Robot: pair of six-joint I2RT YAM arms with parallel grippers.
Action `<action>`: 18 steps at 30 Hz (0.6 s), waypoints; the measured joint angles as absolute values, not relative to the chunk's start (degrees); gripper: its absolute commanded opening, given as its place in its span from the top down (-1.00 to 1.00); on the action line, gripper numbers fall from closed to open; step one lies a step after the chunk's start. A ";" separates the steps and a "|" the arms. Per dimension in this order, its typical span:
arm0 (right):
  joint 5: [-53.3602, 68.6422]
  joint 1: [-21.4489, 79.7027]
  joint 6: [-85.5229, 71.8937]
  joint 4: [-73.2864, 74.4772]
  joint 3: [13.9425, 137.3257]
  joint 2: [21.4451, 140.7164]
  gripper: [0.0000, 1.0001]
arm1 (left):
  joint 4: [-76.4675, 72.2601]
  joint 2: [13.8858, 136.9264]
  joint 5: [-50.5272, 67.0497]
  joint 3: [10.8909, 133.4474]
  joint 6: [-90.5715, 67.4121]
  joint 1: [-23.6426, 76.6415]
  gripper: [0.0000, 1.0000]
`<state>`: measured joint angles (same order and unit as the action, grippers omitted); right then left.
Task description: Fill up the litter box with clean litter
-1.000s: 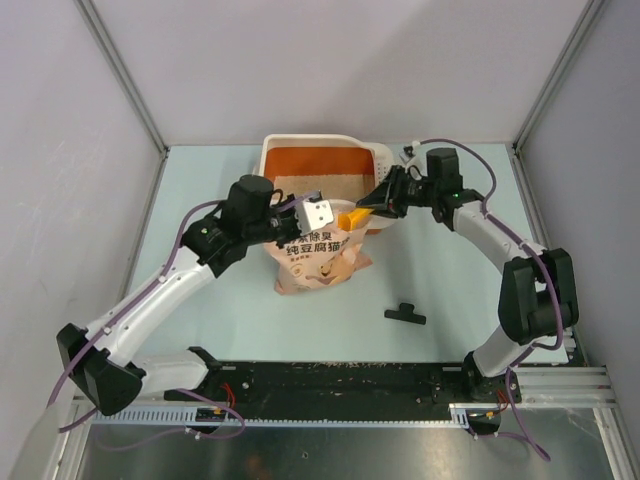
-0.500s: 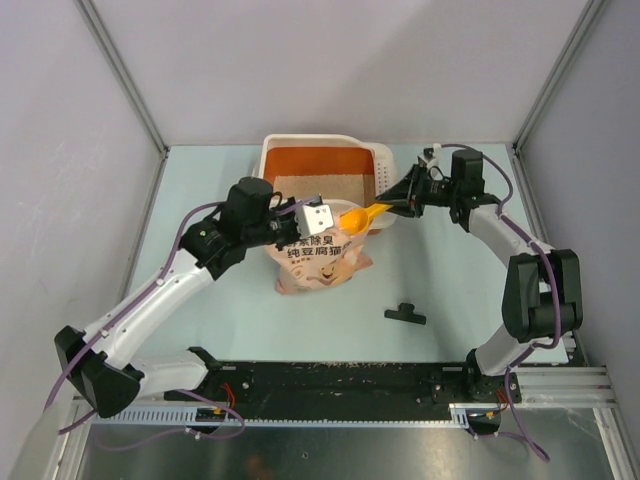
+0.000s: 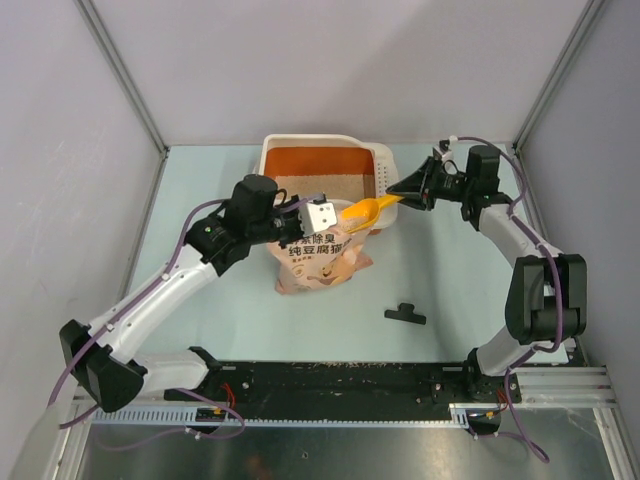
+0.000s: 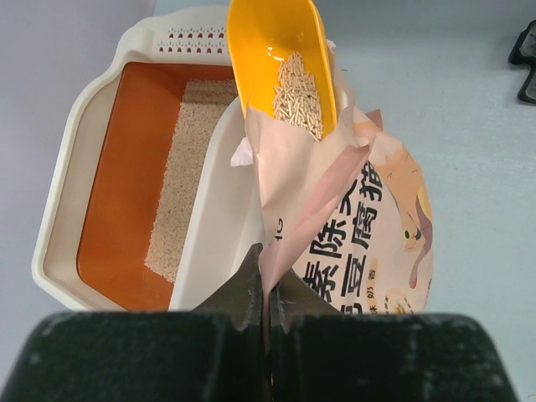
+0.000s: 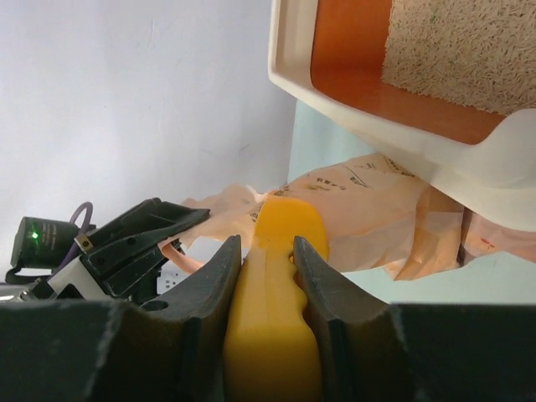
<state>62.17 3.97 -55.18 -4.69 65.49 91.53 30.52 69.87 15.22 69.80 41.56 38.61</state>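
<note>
The cream litter box with an orange-brown inner wall stands at the back centre; it also shows in the left wrist view and the right wrist view. Pale beige litter covers part of its floor. My left gripper is shut on the edge of the pink printed bag, holding its mouth open next to the box. My right gripper is shut on the handle of the orange scoop. The scoop holds pale pellets and sits at the bag's mouth.
A small black part lies on the table in front of the bag, to the right. Grey walls with metal posts close in the back and both sides. The arm bases and a black rail run along the near edge.
My right arm has drawn back to the right, pulling the scoop partly out of the bag's mouth. The left gripper and the bag stayed put.
</note>
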 measured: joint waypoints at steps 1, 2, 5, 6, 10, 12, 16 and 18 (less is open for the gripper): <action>61.91 3.81 -54.98 -4.62 65.49 91.74 1.00 | 30.52 70.02 15.22 69.93 41.56 38.61 1.00; 61.91 4.19 -55.02 -5.02 65.49 92.05 1.00 | 30.55 70.15 15.22 69.97 41.56 38.61 1.00; 62.54 5.65 -55.61 -6.31 65.49 93.38 1.00 | 30.57 70.59 15.22 70.22 41.56 38.61 1.00; 62.85 5.74 -55.70 -6.26 65.49 93.60 1.00 | 30.57 70.61 15.20 70.24 41.56 38.61 1.00; 63.44 3.90 -55.88 -6.20 65.49 93.76 1.00 | 30.55 70.61 15.22 70.24 41.60 38.61 1.00; 63.64 3.42 -56.34 -6.44 65.49 93.76 1.00 | 30.52 70.61 15.22 70.24 41.63 38.61 1.00; 64.38 2.55 -56.99 -6.76 65.49 93.76 1.00 | 30.52 70.59 15.16 70.24 42.13 38.61 1.00; 64.69 2.11 -56.95 -6.52 65.49 93.73 1.00 | 30.52 70.54 15.16 70.22 42.46 38.61 1.00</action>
